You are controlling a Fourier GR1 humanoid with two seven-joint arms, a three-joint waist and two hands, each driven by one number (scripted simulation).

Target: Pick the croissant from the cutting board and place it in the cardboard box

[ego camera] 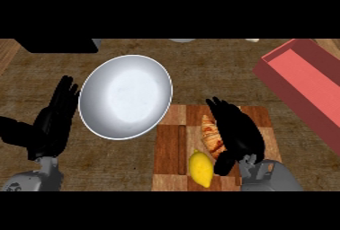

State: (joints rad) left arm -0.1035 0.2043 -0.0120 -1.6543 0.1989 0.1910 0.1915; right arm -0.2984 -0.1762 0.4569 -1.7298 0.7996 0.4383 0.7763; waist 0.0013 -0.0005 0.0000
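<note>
2 black hands are showing over the kitchen counter (219, 72) as the grasping step of the task is taking shape. The right hand (238, 132) is hovering over the cutting board (174, 148), its fingers stretched fairly straight and not yet wrapping anything. Its inner edge is lying along the croissant (210, 134), which is sitting on the board just above a lemon (201, 169). The left hand (56, 117) is resting open, fingers up, beside a white plate (126, 96). The reddish box (299, 85) is waiting at the right, well apart. By the look of it, 1 move is coming next: curling fingers and thumb around the pastry before lifting it rightward.
</note>
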